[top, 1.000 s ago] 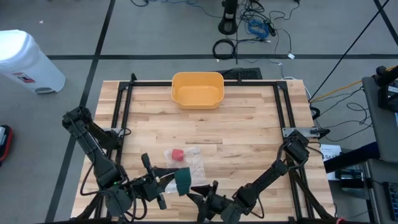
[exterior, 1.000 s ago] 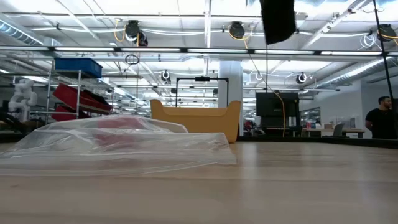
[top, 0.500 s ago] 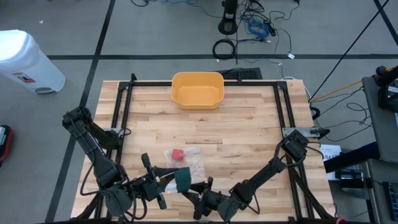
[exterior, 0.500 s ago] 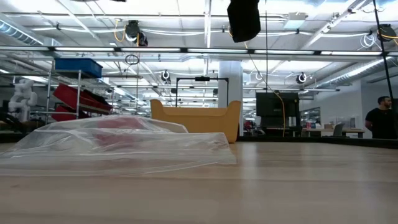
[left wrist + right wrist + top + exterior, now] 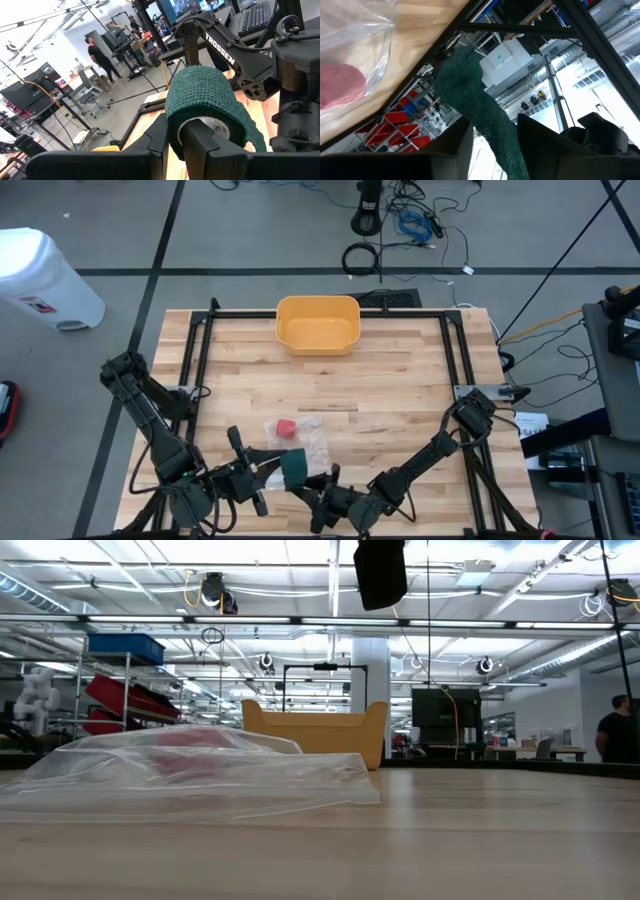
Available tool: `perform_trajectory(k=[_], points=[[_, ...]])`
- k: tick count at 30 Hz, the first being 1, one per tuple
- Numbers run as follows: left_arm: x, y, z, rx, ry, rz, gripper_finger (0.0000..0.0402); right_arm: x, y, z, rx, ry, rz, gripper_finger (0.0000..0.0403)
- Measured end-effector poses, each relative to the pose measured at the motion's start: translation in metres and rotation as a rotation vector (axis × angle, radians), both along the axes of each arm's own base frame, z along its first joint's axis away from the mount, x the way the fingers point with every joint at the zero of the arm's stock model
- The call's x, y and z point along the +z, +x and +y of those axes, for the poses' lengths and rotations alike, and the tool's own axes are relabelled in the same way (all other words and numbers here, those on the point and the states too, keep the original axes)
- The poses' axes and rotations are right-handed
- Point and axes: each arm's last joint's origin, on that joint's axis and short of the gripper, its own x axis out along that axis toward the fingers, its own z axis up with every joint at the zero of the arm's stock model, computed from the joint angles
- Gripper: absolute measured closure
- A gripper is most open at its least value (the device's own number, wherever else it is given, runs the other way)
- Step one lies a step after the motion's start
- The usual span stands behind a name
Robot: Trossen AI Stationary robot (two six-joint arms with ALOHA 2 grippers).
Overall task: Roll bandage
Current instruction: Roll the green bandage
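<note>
Green bandage roll (image 5: 294, 468) is held up above the near edge of the counter (image 5: 400, 390), clamped in the left gripper (image 5: 268, 471), whose jaws are clenched on it. From the left wrist view the roll (image 5: 200, 107) is pinned between the dark fingers (image 5: 212, 150), with a loose tail (image 5: 252, 135) hanging off its side.

And the right gripper (image 5: 322, 498) has slid in toward the roll since a second ago, moving leftward along the near edge; over the last half second it has barely shifted. Its jaws are narrowing around the loose tail (image 5: 487, 117), which runs between the two fingers (image 5: 547, 142) in the right wrist view, though whether they have pinched it yet I cannot tell.

In the low view, the dark shape overhead (image 5: 380, 570) has travelled left across the top compared with a second ago.

Nothing else has moved. The clear plastic bag (image 5: 300, 438) with the red roll (image 5: 285, 427) inside lies just beyond the two grippers, where it was. The yellow bin (image 5: 317, 324) stays at the far edge of the counter. At the far right of the low view, a person (image 5: 618, 735) in the room behind has drifted slightly toward the edge.
</note>
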Motion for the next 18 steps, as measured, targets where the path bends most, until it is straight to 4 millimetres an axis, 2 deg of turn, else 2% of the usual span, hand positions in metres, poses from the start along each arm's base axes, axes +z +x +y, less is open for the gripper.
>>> perform_trajectory(k=[6,13,18], points=[[0.0,0.0,0.0,0.0,0.0,0.0,0.0357,0.0,0.0,0.0,-0.003,0.054,-0.015,0.0334],[0.0,0.0,0.0,0.0,0.003,0.002,0.0357,0.003,-0.001,0.001,-0.009,0.103,-0.053,0.0391],[0.0,0.0,0.0,-0.001,0.007,0.003,0.0357,0.015,-0.005,0.007,0.009,0.247,-0.176,0.0399]])
